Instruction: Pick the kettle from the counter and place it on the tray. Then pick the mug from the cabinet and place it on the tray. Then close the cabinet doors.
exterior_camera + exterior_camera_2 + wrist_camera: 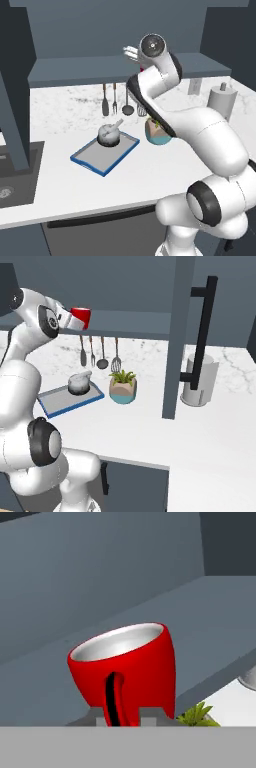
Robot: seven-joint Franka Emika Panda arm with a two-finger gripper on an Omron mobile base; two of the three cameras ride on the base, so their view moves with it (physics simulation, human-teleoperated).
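Reaching up into the dark slate-blue wall cabinet (130, 321), the white arm has its claw (116, 722) right at the small bright red mug with a pale glossy inside (127, 667), which stands on the cabinet's single shelf (215, 617) near its front edge. In the hand view the mug looms directly above the two grey finger tips (97, 717), its handle showing as a narrow strip between them, but whether the claw has closed on the mug or only frames it I cannot tell. The small squat grey-silver metal kettle (108, 135) already sits on the flat grey tray with a blue raised rim (90, 162) on the white marble-look table (60, 190), so the mug is the thing in hand. It looks rigid, light and smooth-glazed (likely slippery, and breakable if dropped). Its wall tapers toward the base, so a pinch low down could squeeze it upward and out; a firm hold across the body near mid-height, or across the handle, seems safer. The teal-and-tan plant pot (123, 388) stands beside the tray.
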